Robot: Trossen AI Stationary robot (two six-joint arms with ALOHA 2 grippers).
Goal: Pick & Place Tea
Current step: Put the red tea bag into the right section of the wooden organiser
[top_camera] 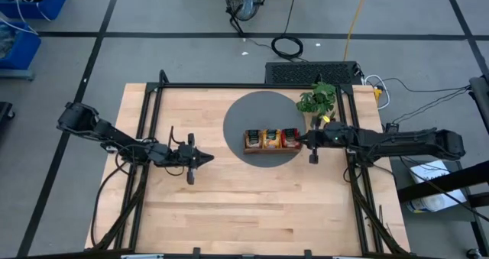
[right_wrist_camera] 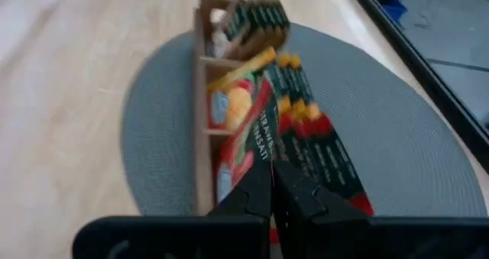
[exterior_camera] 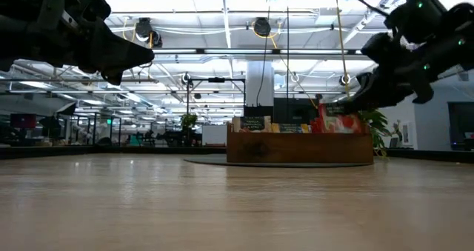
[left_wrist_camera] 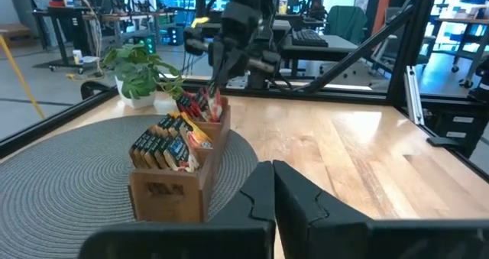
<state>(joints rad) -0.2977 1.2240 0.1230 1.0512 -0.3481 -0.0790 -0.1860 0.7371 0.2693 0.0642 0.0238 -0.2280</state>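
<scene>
Sachets of tea (top_camera: 270, 139), all but one, appear to sit upright in the wooden tray (left_wrist_camera: 170, 194) on the grey round mat (top_camera: 244, 118), none visible on the bare table (top_camera: 229, 205), so the sorting looks nearly finished. Green-dark packets fill one end compartment, orange ones the middle, red ones the end beside the right gripper (top_camera: 312, 143), whose jaws are pressed together just at the red packets, pinching a tilted one still being put in. Left gripper (top_camera: 200, 158) hovers well apart from the tray, jaws closed on nothing.
</scene>
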